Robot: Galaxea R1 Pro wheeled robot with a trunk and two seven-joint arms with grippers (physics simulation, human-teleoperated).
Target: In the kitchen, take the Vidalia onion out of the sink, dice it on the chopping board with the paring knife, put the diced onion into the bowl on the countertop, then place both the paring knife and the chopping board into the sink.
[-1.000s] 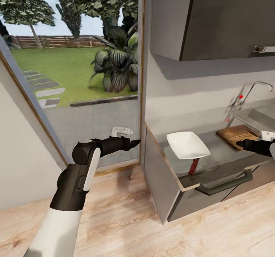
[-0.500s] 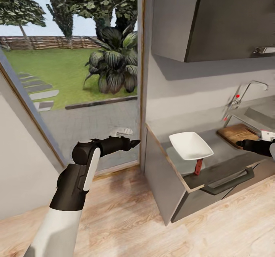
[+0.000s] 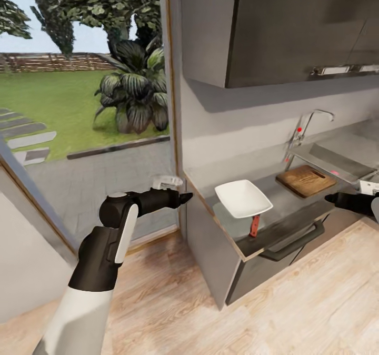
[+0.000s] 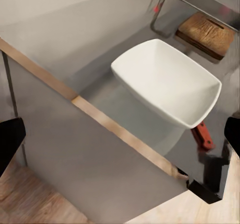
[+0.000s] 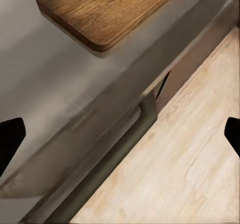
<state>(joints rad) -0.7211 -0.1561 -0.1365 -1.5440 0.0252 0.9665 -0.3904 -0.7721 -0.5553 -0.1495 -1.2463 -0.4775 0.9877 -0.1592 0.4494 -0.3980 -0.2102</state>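
Head view: the robot is standing on the light wood floor (image 3: 173,313) at the end of the kitchen run, beside a tall window (image 3: 84,107) giving onto a lawn and a broad-leaved plant. The left hand (image 3: 184,197) is hanging in the air just off the near end of the bench (image 3: 284,199), its fingers wide apart and holding nothing. The right hand (image 3: 330,199) is showing at the picture's right edge, hovering before the bench front below the chopping board (image 3: 306,180); whether its fingers are apart cannot be told here. The white bowl (image 3: 242,198) is sitting on the bench near its end, and the paring knife (image 3: 255,225) is lying touching the bowl's near rim, red handle toward the bench edge. The board is lying flat farther along, just before the sink (image 3: 331,157), whose chrome tap (image 3: 308,126) is rising against the grey wall. The onion cannot be made out in the basin.

Left wrist view: the bowl (image 4: 167,82) is sitting on the bench (image 4: 65,49) with the knife handle (image 4: 203,135) poking out beneath its rim, and the board (image 4: 206,29) lying beyond. Dark fingertips (image 4: 10,139) are showing at both side edges, well apart, with nothing between them.

Right wrist view: the board (image 5: 107,12) is lying on the bench (image 5: 45,89) above a drawer handle (image 5: 120,139) and the floor. The fingertips (image 5: 9,136) are standing wide apart, empty.
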